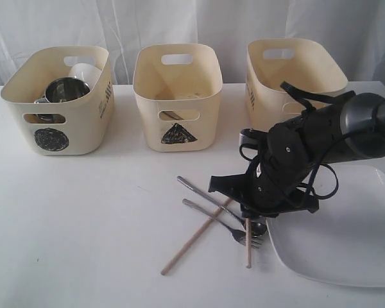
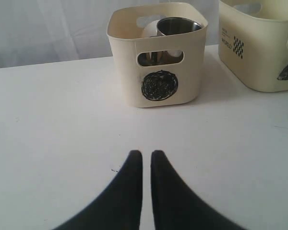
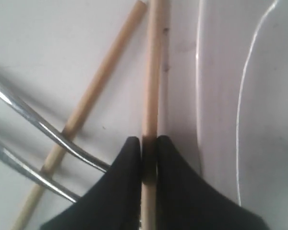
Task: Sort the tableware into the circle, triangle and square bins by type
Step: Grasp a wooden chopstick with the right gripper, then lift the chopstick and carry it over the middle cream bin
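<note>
Nearest you, your right claw (image 3: 149, 143) pinches one chopstick (image 3: 153, 72): the two fingers sit tight against its sides, almost closed, with the stick lying on the table just beside the plate (image 1: 346, 250). The grip is near the middle of the stick. The other chopstick (image 1: 192, 240) crosses under the fork (image 1: 239, 236) and spoon (image 1: 260, 227), whose heads lie right by the claw.

Your right arm reaches in from the right, the wrist bent down steeply so the fingers meet the stick from above. Lift straight up; the plate rim is close on one side.

Your left claw (image 2: 146, 155) is closed on nothing and hovers low over bare table, pointing at the circle bin (image 2: 158, 100). That bin already holds a mug (image 1: 65, 90) and a white bowl (image 1: 86, 69).

Farther back stand the triangle bin (image 1: 178, 96) and a third bin (image 1: 289, 77), whose mark the arm hides.
</note>
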`<state>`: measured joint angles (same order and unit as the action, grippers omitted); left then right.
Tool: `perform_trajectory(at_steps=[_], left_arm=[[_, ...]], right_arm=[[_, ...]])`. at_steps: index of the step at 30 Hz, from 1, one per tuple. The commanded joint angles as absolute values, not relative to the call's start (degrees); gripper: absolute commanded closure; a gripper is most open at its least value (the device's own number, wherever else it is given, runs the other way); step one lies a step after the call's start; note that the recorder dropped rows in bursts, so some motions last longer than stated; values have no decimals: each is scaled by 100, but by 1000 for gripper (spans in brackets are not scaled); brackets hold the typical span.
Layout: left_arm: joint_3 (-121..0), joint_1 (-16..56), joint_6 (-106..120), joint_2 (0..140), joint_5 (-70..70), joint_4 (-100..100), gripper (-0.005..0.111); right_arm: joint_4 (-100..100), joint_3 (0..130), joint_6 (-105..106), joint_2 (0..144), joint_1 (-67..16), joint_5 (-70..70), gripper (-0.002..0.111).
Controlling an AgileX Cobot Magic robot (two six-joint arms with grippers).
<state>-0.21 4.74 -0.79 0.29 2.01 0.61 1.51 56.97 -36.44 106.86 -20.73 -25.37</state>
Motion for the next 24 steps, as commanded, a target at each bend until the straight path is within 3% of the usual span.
perform_trajectory(at_steps=[1, 24], left_arm=[[0, 476, -112, 0, 174, 124, 93], [0, 476, -112, 0, 174, 124, 93]], right_arm=[[201, 5662, -3569, 10685, -2046, -2556, 104], [193, 5674, -2907, 9208, -2060, -2550, 108]])
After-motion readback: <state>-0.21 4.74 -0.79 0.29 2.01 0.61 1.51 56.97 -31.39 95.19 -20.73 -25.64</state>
